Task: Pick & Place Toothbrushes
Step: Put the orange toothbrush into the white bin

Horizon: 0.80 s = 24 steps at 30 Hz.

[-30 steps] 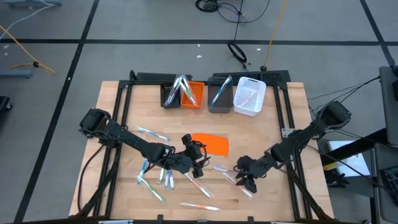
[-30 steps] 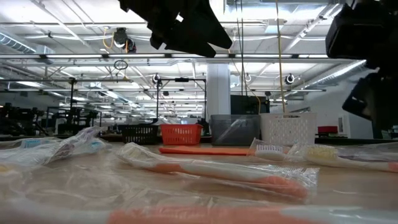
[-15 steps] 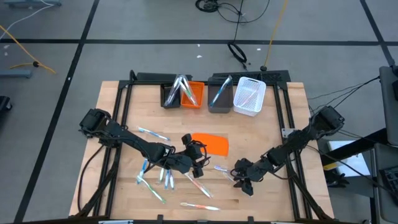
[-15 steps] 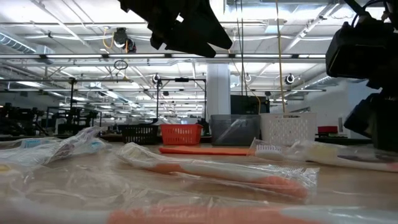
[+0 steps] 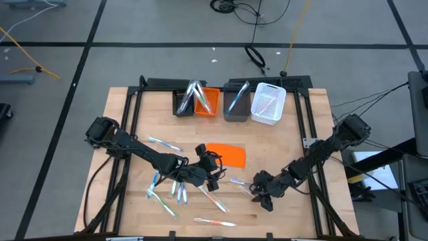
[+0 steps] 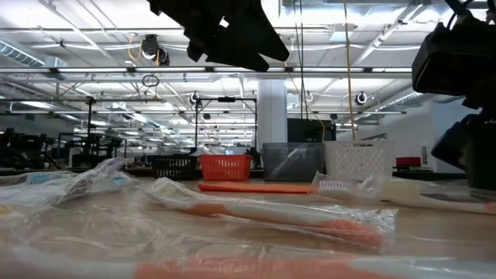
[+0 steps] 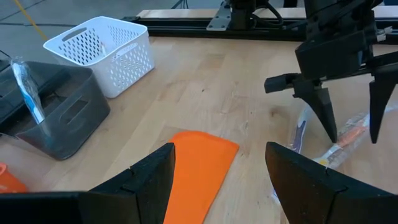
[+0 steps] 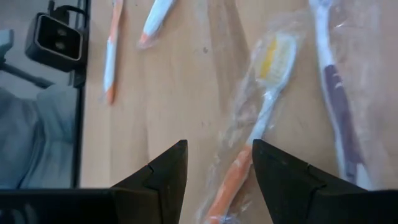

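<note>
Orange-handled toothbrush, right wrist view: wrapped, lying on the tabletop just ahead of our right gripper; its long axis runs between the released, empty fingers.
High view: right gripper hovers near the front edge, nearer to it; left gripper waits mid-tabletop.
Left wrist view: left gripper spread, empty.

Left arm reaches from the table's left edge toward the centre; left gripper points toward the far right side, fingers parted, nothing between them. Right arm reaches in from the right edge, bent low over the front right area; right gripper points down, fingers parted, empty.
</note>
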Each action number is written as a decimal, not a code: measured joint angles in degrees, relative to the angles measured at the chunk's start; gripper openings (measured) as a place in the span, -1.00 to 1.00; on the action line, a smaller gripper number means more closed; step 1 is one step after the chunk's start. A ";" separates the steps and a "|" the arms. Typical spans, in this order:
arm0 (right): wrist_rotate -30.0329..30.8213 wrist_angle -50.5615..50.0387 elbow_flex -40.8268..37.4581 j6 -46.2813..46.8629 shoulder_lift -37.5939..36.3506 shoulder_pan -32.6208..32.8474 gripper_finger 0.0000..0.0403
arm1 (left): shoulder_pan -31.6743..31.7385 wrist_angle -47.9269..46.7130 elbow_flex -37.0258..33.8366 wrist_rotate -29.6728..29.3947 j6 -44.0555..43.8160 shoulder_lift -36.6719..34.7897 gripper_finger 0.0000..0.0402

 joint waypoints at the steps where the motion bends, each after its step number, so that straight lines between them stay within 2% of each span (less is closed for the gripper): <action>1: 0.74 -0.13 0.00 -0.04 0.07 0.17 -0.15 | 0.00 0.00 0.00 0.00 0.02 0.00 0.26; 7: 0.75 -1.36 0.03 0.52 0.74 0.42 -0.15 | 0.00 0.00 0.00 0.00 0.02 -0.01 0.26; 15: 4.52 -1.57 0.20 0.37 3.53 0.39 -0.18 | 0.07 0.00 0.00 -0.02 0.08 -0.01 0.26; 19: 4.45 -1.30 0.26 2.87 5.80 0.31 -0.41 | 0.07 0.00 0.00 -0.03 0.07 -0.01 0.26; 24: 4.31 -1.01 0.20 4.52 5.32 0.29 -0.92 | 0.07 0.00 0.00 -0.04 0.06 0.00 0.26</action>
